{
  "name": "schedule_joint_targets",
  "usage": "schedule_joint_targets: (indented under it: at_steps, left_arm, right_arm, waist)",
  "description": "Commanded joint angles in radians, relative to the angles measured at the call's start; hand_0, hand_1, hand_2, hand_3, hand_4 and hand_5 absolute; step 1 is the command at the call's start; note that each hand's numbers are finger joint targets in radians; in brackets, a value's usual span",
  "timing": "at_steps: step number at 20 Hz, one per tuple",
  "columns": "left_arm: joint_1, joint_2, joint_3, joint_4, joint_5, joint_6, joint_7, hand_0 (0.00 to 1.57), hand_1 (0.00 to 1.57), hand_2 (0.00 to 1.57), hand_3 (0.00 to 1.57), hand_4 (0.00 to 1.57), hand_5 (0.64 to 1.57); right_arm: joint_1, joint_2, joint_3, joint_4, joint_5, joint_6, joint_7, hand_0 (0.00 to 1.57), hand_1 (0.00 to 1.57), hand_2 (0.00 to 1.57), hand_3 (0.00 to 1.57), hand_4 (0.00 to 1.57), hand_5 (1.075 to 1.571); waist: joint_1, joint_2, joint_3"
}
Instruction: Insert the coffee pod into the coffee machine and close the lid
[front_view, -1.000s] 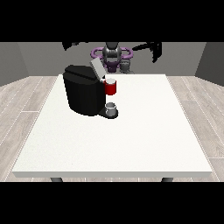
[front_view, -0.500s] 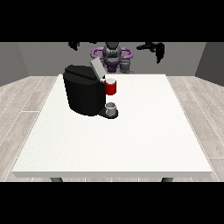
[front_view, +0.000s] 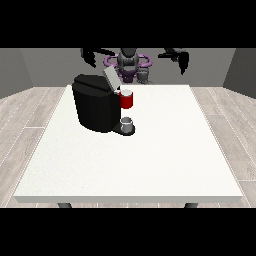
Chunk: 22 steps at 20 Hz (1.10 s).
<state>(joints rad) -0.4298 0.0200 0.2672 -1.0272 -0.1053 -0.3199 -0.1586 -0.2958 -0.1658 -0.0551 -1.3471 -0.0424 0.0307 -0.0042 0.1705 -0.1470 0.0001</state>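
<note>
The black coffee machine (front_view: 97, 107) stands on the left half of the white table (front_view: 165, 150). Its grey lid (front_view: 110, 78) is tilted up and open. A red thing at the machine (front_view: 127, 100) sits under the lid at the front. Below it, a small grey cup (front_view: 127, 123) rests on the machine's base. A grey thing (front_view: 144, 75) shows at the table's far edge, in front of the robot. The hand at the view's left (front_view: 90, 56) and the hand at the view's right (front_view: 181, 59) hang in the air behind the far edge, fingers drooping, holding nothing.
The robot's torso (front_view: 128, 62) stands behind the middle of the far edge. White tabletop stretches to the right of the machine and in front of it. Grey wooden floor surrounds the table.
The hand at the view's right has drifted slightly outward and down. The hand at the view's left has sunk a little. The machine, lid and cup have not moved.
</note>
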Motion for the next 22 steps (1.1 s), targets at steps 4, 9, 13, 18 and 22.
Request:
schedule_joint_targets:
  at_steps: [4,9,13,18,22]
  left_arm:
    - [0.061,-0.019,-0.039,-0.165,0.069,0.041,0.079,0.00,0.00,0.00,0.00,0.00,1.571]
    - [0.139,0.010,-0.054,-0.252,0.080,0.060,0.064,0.00,0.00,0.00,0.00,0.00,1.571]
    - [0.161,-0.007,-0.101,-0.308,0.062,0.086,0.097,0.00,0.00,0.00,0.00,0.00,1.571]
    - [0.144,0.036,-0.069,-0.304,0.085,0.103,0.082,0.00,0.00,0.00,0.00,0.00,1.571]
    - [0.210,0.058,-0.071,-0.354,0.130,0.051,0.072,0.00,0.00,0.00,0.00,0.00,1.571]
  right_arm:
    - [-0.097,-0.013,-0.059,0.125,-0.023,0.014,-0.033,0.00,0.00,0.00,0.00,0.00,1.571]
    - [-0.187,0.004,-0.039,0.150,-0.014,0.022,-0.018,0.00,0.00,0.00,0.00,0.00,1.571]
    - [-0.228,-0.031,-0.053,0.223,0.001,0.046,-0.037,0.00,0.00,0.00,0.00,0.00,1.571]
    - [-0.247,0.017,-0.001,0.225,0.052,0.022,-0.065,0.00,0.00,0.00,0.00,0.00,1.571]
    - [-0.292,0.016,-0.028,0.266,0.039,0.018,-0.040,0.00,0.00,0.00,0.00,0.00,1.571]
  waist:
    - [0.015,0.091,0.0003]
    - [-0.035,0.127,-0.0001]
    - [-0.026,0.149,0.0000]
    - [-0.064,0.185,-0.0001]
    - [-0.029,0.175,-0.0001]
